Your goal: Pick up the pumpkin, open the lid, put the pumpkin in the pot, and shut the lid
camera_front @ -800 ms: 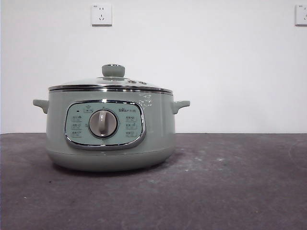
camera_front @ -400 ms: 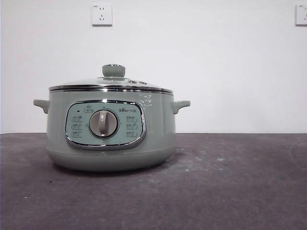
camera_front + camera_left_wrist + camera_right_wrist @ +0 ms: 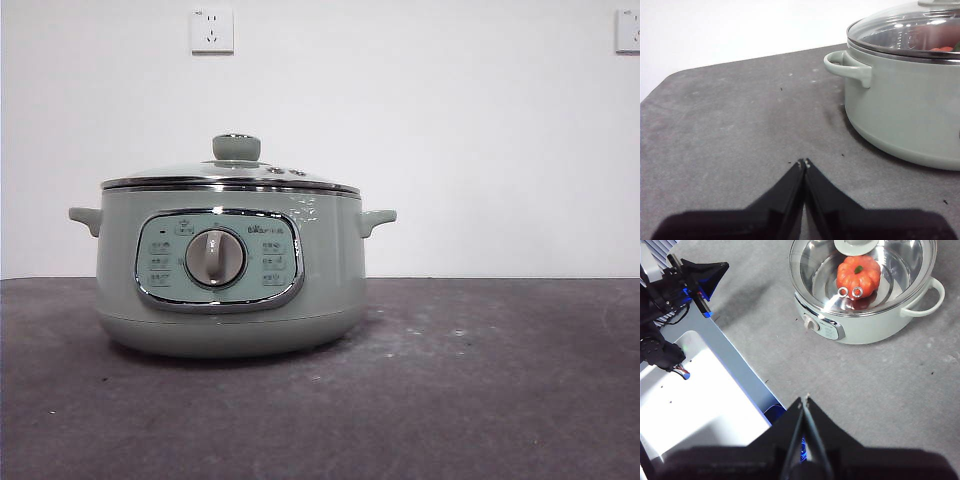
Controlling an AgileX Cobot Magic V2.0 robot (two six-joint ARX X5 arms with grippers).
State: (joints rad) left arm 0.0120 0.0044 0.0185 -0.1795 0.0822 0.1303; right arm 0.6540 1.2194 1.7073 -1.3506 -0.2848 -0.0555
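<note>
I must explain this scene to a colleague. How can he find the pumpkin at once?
Find the pale green pot on the grey table. Look down through its closed glass lid: the pumpkin sits inside. It is the only orange, ribbed thing there.

pumpkin (image 3: 858,270) — half-veiled under lid (image 3: 880,277)

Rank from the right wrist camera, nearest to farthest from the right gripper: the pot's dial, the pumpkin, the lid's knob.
From the right gripper:
1. Dial, on the pot's near wall.
2. Pumpkin, inside, under the glass lid.
3. Knob, at the lid's center, beyond the pumpkin.
</note>
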